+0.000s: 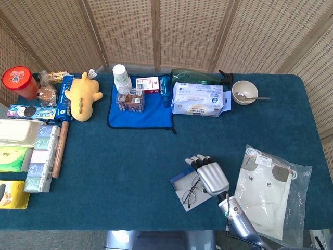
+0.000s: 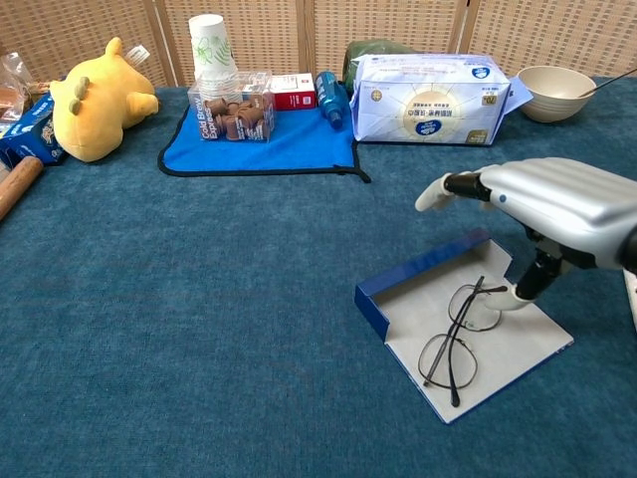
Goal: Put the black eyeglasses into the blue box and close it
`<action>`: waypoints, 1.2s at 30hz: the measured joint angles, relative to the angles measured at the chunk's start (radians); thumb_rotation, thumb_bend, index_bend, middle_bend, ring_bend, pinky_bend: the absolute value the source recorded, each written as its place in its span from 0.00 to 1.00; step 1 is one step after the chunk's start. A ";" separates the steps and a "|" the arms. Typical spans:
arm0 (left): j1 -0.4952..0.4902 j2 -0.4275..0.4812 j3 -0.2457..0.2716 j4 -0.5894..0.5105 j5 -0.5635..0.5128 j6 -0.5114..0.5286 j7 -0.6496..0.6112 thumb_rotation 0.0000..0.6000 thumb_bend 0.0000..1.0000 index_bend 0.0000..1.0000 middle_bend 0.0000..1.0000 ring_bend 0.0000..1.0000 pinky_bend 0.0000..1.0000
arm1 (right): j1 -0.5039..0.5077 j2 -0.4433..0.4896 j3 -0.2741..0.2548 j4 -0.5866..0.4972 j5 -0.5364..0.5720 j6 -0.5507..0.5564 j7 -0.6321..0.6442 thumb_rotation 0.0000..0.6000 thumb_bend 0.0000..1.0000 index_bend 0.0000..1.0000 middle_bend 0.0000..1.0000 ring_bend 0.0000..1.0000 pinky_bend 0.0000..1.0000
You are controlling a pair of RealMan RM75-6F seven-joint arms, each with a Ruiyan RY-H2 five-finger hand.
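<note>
Teal carpet-textured table (image 2: 199,329) bears the flat blue box (image 2: 468,329) holding thin-wire black eyeglasses (image 2: 460,334), right hand (image 2: 552,204) spread empty above.

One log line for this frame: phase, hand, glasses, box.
phase: repositioning empty hand | right robot hand: thumb at eyeglasses | eyeglasses: lying in blue box | box: open

Eyeglasses (image 2: 456,339) inside the open box (image 2: 398,312), right robot hand (image 2: 557,204) above, plastic bag (image 1: 268,190) rightward.
</note>
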 measured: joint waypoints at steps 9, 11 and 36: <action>0.002 0.003 0.001 -0.006 0.004 0.004 0.004 0.89 0.32 0.08 0.02 0.00 0.00 | 0.006 0.009 -0.031 0.003 -0.006 -0.047 -0.030 1.00 0.02 0.13 0.19 0.15 0.24; 0.002 0.003 0.001 -0.007 0.006 0.006 0.005 0.89 0.32 0.08 0.02 0.00 0.00 | 0.012 0.005 -0.027 0.012 -0.003 -0.060 -0.027 1.00 0.02 0.12 0.19 0.15 0.24; 0.011 0.006 0.002 -0.004 -0.001 0.015 -0.004 0.89 0.32 0.08 0.01 0.00 0.00 | 0.109 -0.055 0.082 0.138 0.072 -0.160 0.046 1.00 0.01 0.09 0.17 0.14 0.24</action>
